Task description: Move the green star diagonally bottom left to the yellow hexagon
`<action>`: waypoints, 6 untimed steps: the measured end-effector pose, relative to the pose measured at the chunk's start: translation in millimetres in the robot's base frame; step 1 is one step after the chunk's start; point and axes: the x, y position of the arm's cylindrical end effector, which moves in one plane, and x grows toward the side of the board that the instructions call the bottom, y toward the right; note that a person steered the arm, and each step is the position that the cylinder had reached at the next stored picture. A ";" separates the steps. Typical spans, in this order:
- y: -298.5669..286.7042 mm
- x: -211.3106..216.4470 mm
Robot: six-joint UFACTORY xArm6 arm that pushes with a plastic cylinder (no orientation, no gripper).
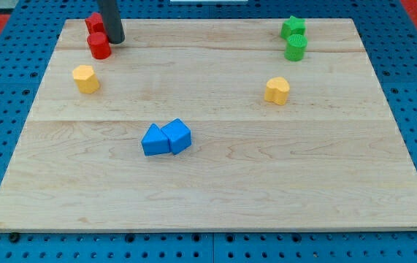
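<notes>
The green star (293, 28) sits at the view's top right, touching a green cylinder (296, 47) just below it. The yellow hexagon (85, 79) lies at the view's left, far from the star. My tip (115, 41) is at the view's top left, right beside a red cylinder (99, 45) and above the yellow hexagon. It is far from the green star.
A second red block (94, 23) sits behind the red cylinder, left of the rod. A yellow heart (277, 90) lies below the green pair. Two blue blocks (155, 140) (178, 135) touch each other near the middle of the wooden board (303, 183).
</notes>
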 end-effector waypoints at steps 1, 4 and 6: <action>-0.2 9.5; 119.4 28.0; 286.7 57.9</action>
